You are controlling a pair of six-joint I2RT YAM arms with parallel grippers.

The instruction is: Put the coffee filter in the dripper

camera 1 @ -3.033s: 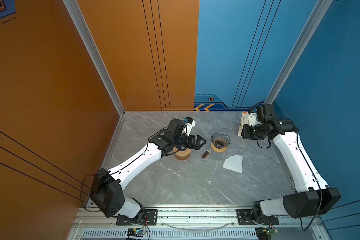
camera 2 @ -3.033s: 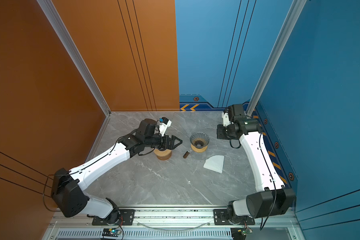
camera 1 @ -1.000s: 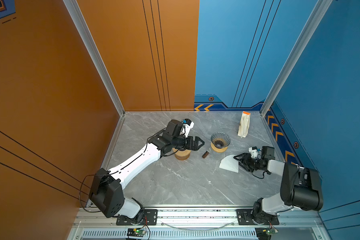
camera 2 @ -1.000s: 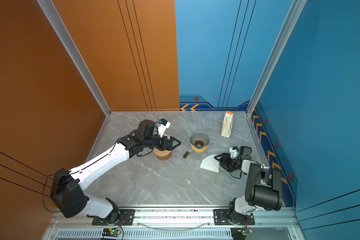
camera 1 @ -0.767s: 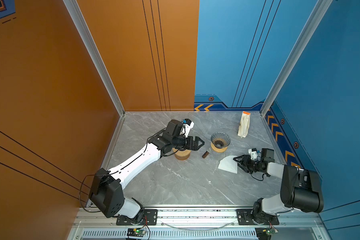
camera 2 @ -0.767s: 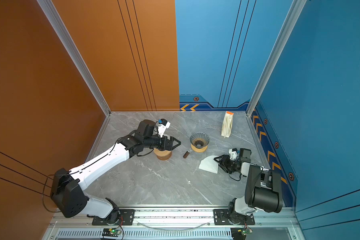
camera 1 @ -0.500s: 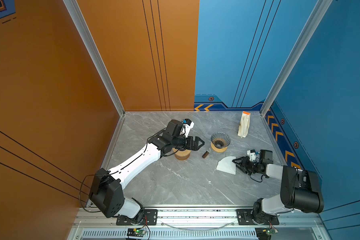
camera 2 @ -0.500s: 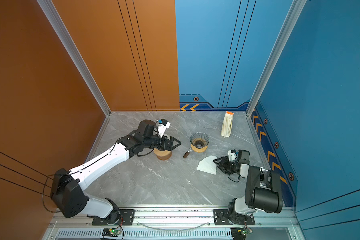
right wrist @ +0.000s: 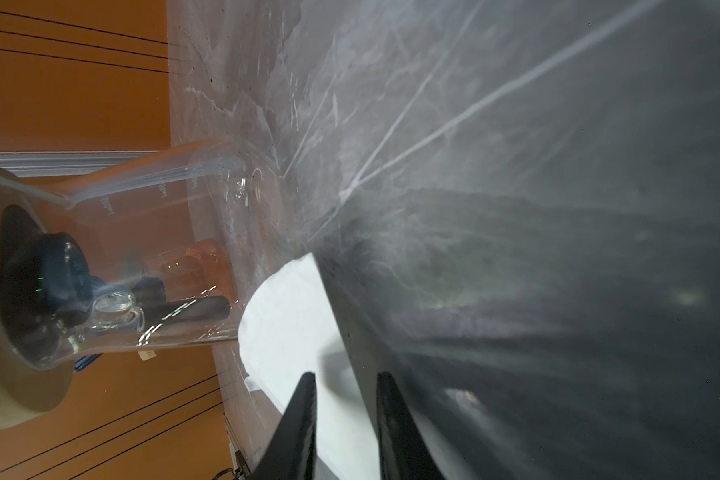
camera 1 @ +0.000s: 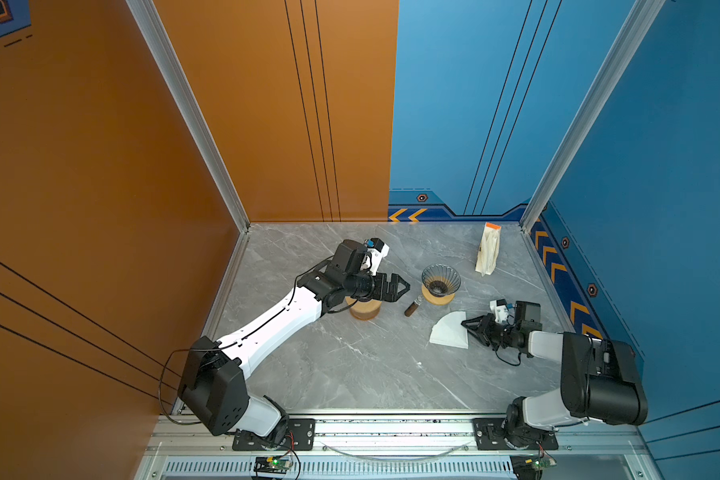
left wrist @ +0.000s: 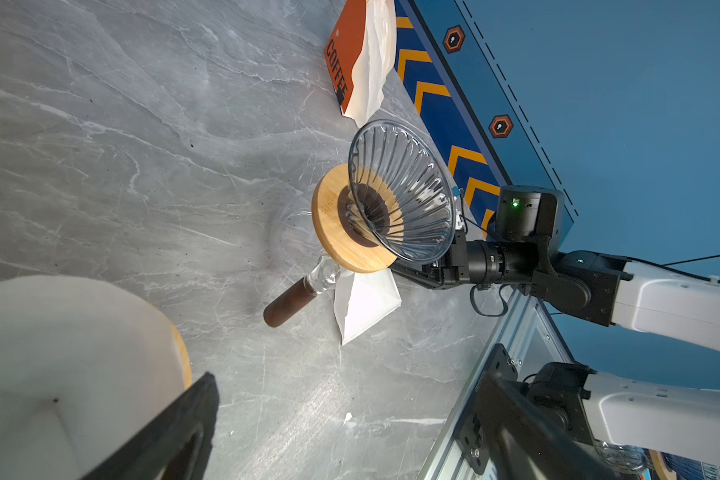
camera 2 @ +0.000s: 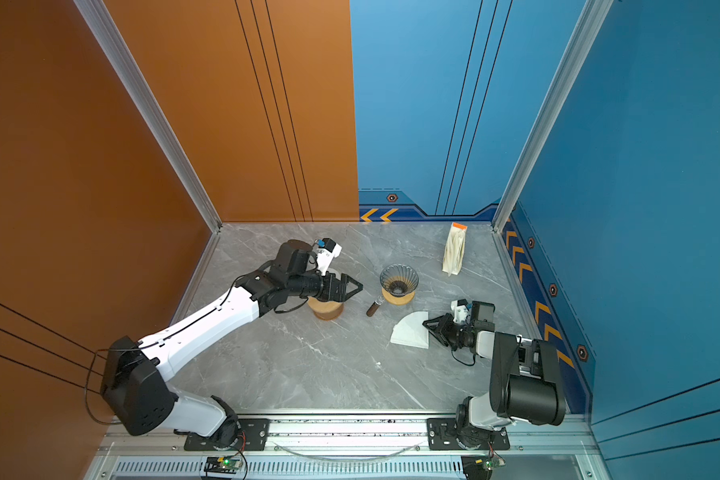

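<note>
Your right claw [camera 1: 467, 326] lies low over the table [camera 1: 350, 365], right of centre in both top views, with its tips at the right-hand edge of the coffee filter [camera 1: 447, 332]. The right wrist camera shows you its two black fingers [right wrist: 304, 415] with only a narrow gap between them, and the filter's [right wrist: 283, 324] edge runs into that gap. The jaws are not pressed together, and you cannot tell whether either finger touches the paper.

The filter is white, folded into a flat fan, and lies on the table just below and to the right of the dripper [camera 1: 440, 279], not in it. The ribbed glass dripper stands upright on a wooden collar over a clear carafe [right wrist: 175, 216], whose dark handle [camera 1: 411, 308] points to the lower left.

Your left claw [camera 1: 400, 286] hangs left of the dripper, above a wooden stand [camera 1: 364, 311]. It is spread wide and holds nothing.

A coffee bag [camera 1: 488, 249] stands near the far right corner. The table is grey marble with pale veins. An orange wall [camera 1: 100, 166] closes the left and part of the back, and a blue wall [camera 1: 661, 166] closes the rest and the right. A metal rail [camera 1: 391, 428] runs along the bottom edge.
</note>
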